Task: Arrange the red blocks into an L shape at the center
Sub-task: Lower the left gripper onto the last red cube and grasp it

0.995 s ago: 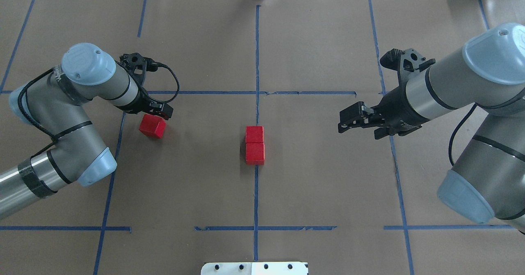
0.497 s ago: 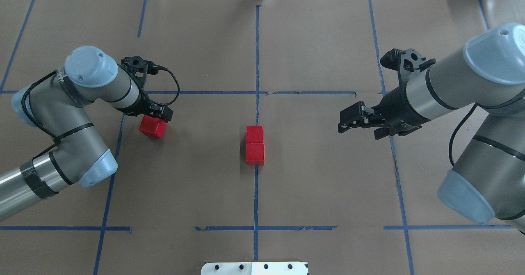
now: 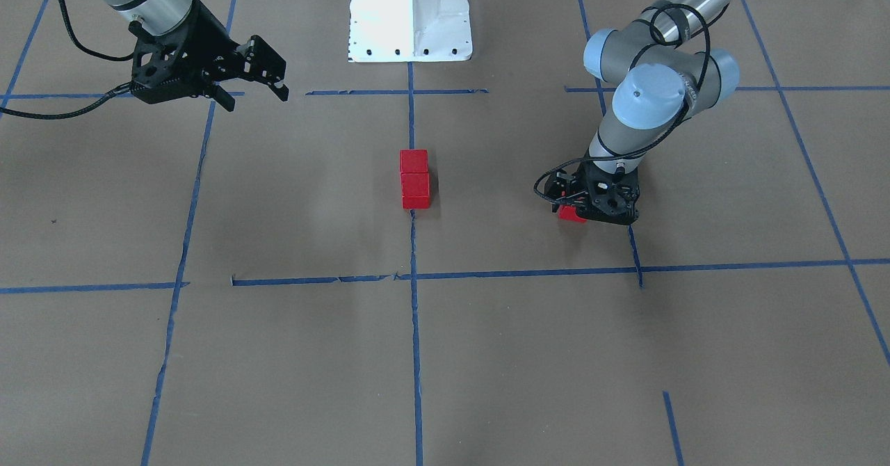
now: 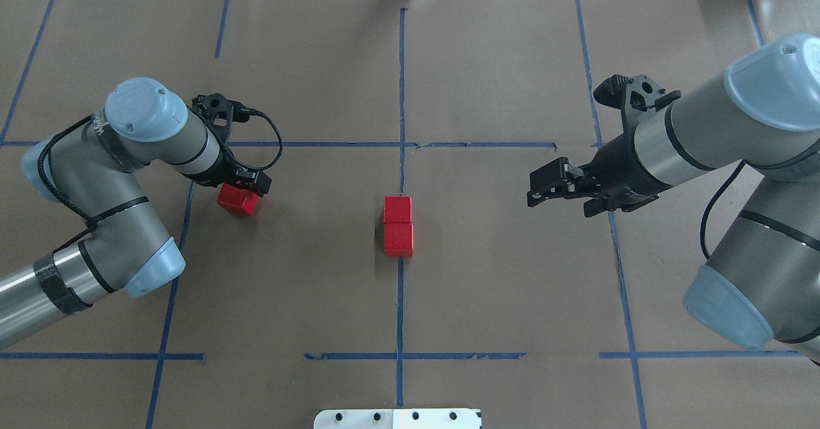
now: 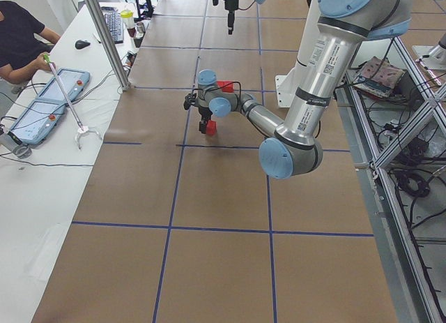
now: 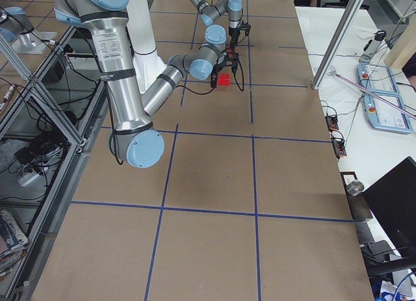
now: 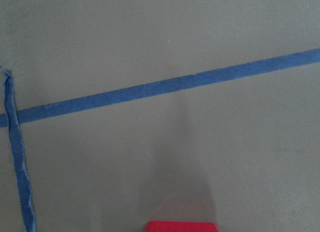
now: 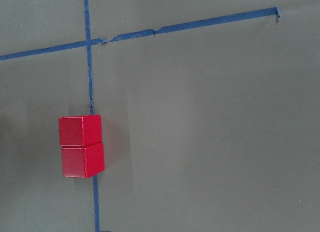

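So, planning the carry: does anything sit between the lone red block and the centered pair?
Nothing visible: only bare brown paper lies between the lone block, at the left gripper, and the touching pair.

No legible text; lettering on right arm's tube [image 5: 317, 54] too small to read.

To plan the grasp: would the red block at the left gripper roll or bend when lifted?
This red block is a flat-faced cube, so rolling seems unlikely. It looks rigid and small beside the left gripper, so likely light.
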`<state>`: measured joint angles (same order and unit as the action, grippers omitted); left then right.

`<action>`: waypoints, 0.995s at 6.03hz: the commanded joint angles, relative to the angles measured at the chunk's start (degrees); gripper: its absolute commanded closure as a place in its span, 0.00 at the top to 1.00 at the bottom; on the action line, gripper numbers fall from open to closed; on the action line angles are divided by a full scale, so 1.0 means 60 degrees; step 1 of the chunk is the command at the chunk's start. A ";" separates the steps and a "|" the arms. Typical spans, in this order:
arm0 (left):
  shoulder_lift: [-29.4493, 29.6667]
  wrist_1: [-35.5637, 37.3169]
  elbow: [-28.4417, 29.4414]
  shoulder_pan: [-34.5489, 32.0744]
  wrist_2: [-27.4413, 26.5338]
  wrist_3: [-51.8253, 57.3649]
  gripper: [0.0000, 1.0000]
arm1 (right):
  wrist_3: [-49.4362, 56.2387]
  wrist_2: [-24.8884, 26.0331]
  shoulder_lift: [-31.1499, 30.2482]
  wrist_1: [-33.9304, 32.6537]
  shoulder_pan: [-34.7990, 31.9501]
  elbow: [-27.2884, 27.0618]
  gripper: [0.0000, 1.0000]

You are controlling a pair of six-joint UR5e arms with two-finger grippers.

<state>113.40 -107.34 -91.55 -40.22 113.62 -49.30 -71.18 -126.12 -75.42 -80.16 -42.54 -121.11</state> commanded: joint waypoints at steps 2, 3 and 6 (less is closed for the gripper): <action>-0.0018 0.0019 0.0009 0.0010 0.0004 -0.0001 0.56 | -0.0031 0.0000 -0.0027 0.0000 0.0000 0.0013 1.00; -0.0032 0.0033 -0.0006 0.0068 0.0004 -0.0001 0.54 | -0.0031 0.0000 -0.0027 0.0000 0.0000 0.0028 1.00; -0.0033 0.0120 -0.0093 0.0068 0.0004 -0.0016 0.12 | -0.0031 0.0000 0.0002 0.0000 0.0015 0.0028 1.00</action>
<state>113.17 -106.86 -91.70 -39.81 113.64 -49.39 -71.36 -126.12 -75.43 -80.16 -42.46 -120.94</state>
